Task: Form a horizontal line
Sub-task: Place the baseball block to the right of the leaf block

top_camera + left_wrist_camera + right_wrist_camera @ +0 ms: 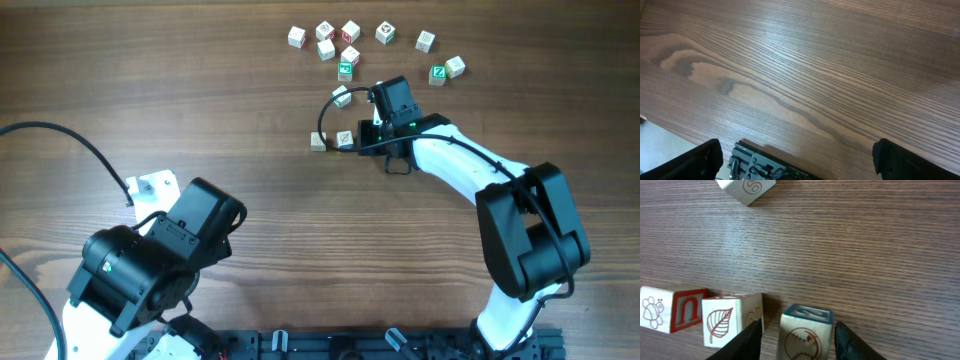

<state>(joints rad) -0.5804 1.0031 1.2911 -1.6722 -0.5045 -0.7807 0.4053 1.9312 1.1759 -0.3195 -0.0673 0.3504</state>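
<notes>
Currently the row of three cubes lies along the lower edge of the right wrist view, on the wooden worktop. At its left end is the red-marked cube, and a little apart from it is the cube with a leaf drawing. The blue-edged cube follows, just beside the leaf cube with a small gap between them.

The right claw is spread around the blue-edged cube, one finger on each side. A sliver of worktop shows between the cube and the finger that stands in the gap. The other finger sits right at the cube's far side; whether it touches cannot be told.

From overhead, the row lies a little above the middle of the worktop, with the right claw over its right end. One single cube lies near, just above the row. The loose cubes are scattered farther up, two of them green-printed.

The left claw is wide apart over bare wood, gripping nothing, well away from the row.
</notes>
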